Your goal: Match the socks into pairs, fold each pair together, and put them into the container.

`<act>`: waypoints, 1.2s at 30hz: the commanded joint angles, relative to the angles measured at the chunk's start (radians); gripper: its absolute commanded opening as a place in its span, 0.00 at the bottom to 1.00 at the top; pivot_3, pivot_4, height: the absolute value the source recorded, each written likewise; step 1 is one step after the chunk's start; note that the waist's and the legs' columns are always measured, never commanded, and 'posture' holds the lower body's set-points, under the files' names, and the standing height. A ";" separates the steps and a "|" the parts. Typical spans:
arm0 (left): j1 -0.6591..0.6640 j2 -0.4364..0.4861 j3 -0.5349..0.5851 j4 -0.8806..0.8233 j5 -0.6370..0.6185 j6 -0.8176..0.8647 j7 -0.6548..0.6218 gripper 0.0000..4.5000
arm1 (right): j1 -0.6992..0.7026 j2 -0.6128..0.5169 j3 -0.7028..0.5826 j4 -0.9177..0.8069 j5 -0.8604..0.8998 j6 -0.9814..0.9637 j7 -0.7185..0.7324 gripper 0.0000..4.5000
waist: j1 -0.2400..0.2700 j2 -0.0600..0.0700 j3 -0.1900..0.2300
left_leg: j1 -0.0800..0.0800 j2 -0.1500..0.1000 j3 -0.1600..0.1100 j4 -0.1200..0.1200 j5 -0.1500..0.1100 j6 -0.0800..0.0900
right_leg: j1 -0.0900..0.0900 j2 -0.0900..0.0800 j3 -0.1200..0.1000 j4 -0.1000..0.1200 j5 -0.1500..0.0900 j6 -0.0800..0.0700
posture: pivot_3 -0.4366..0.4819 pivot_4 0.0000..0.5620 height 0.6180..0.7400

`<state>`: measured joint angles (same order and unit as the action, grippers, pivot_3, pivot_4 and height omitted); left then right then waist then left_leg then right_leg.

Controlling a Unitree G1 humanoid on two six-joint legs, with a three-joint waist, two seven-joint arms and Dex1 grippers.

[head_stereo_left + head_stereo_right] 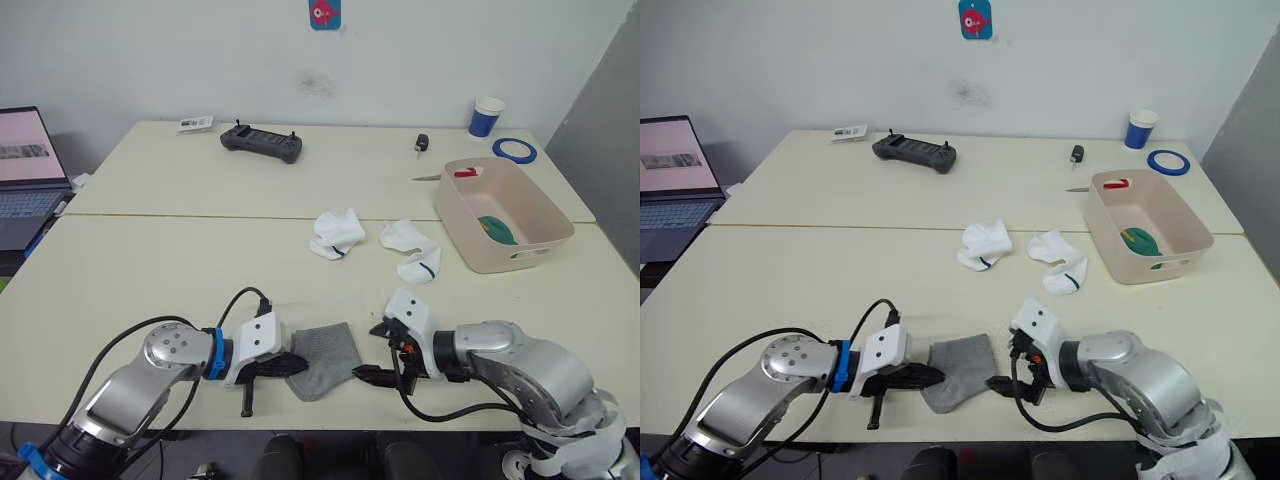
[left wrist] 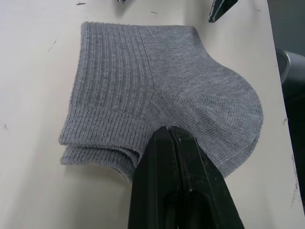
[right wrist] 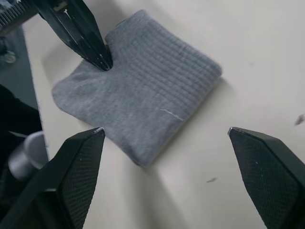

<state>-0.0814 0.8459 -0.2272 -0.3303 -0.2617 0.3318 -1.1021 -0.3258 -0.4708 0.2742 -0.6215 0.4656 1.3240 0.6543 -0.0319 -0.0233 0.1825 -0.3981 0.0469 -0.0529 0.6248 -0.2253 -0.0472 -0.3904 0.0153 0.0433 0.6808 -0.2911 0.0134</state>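
A folded grey pair of socks [image 1: 325,358] lies near the table's front edge. My left gripper [image 1: 292,366] is shut, and its joined tips [image 2: 169,131] rest on the pair's rounded heel end. My right gripper [image 1: 373,350] stands open just right of the pair, with nothing between its fingers [image 3: 78,167]. Two white socks [image 1: 337,235] [image 1: 412,250] lie apart mid-table. The pink container [image 1: 510,255] stands at the right with a green sock [image 1: 497,229] inside.
A black controller [image 1: 262,143], a key fob [image 1: 423,144], a blue-and-white cup [image 1: 486,116] and a blue tape roll [image 1: 514,150] sit at the back. A laptop [image 1: 25,170] stands at the far left. A red object [image 1: 465,173] lies behind the container.
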 commanded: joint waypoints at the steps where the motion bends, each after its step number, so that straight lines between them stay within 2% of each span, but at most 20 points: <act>1: 0.036 0.009 -0.016 0.012 0.035 -0.013 0.001 0.00 | -0.035 0.026 0.021 0.011 0.037 0.094 -0.033 1.00 | 0.000 0.000 0.000 | 0.000 0.000 0.000 0.000 0.000 0.000 | 0.000 0.000 0.000 0.000 0.000 0.000 | 0.48 0.27 1.00; 6: 0.051 0.010 -0.012 0.001 0.038 -0.017 0.011 0.00 | -0.069 0.142 0.031 0.089 0.060 0.141 -0.078 1.00 | -0.003 0.000 -0.001 | 0.002 0.001 0.000 -0.001 0.000 0.000 | 0.001 0.000 0.000 0.000 0.000 -0.001 | 0.48 0.27 1.00; 13: 0.073 0.019 0.002 0.000 0.037 -0.024 0.018 0.00 | -0.087 0.268 -0.017 0.188 0.089 0.185 -0.108 1.00 | -0.005 0.001 -0.001 | 0.002 0.001 0.000 -0.002 0.000 0.000 | 0.001 0.000 0.000 0.000 0.000 -0.001 | 0.48 0.27 1.00; 26: 0.079 0.028 0.021 0.013 0.039 -0.030 0.014 0.00 | -0.098 0.368 -0.048 0.319 0.135 0.179 -0.112 1.00 | -0.027 0.001 -0.003 | 0.005 0.001 0.000 -0.006 0.000 0.000 | 0.001 0.001 0.001 0.001 -0.001 -0.001 | 0.48 0.27 1.00; 30: 0.082 0.024 0.028 0.013 0.040 -0.030 0.022 0.00 | -0.101 0.376 -0.047 0.328 0.135 0.175 -0.117 0.80 | -0.027 0.002 -0.003 | 0.006 0.001 0.000 -0.007 0.000 0.000 | 0.001 0.001 0.001 0.001 -0.001 -0.002 | 0.48 0.27 1.00; 36: 0.091 0.023 0.042 0.011 0.034 -0.035 0.028 0.00 | -0.101 0.385 -0.056 0.318 0.148 0.185 -0.125 0.35 | -0.026 0.002 -0.003 | 0.006 0.001 0.001 -0.010 0.000 0.000 | 0.000 0.001 0.001 0.000 -0.002 -0.003 | 0.48 0.27 1.00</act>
<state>-0.0076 0.8605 -0.1876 -0.3454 -0.2571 0.2893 -1.0870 -0.4295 -0.0981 0.2182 -0.2821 0.5798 1.4997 0.5235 -0.0577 -0.0215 0.1797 -0.3925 0.0478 -0.0520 0.6144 -0.2252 -0.0470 -0.3905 0.0161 0.0443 0.6805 -0.2931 0.0101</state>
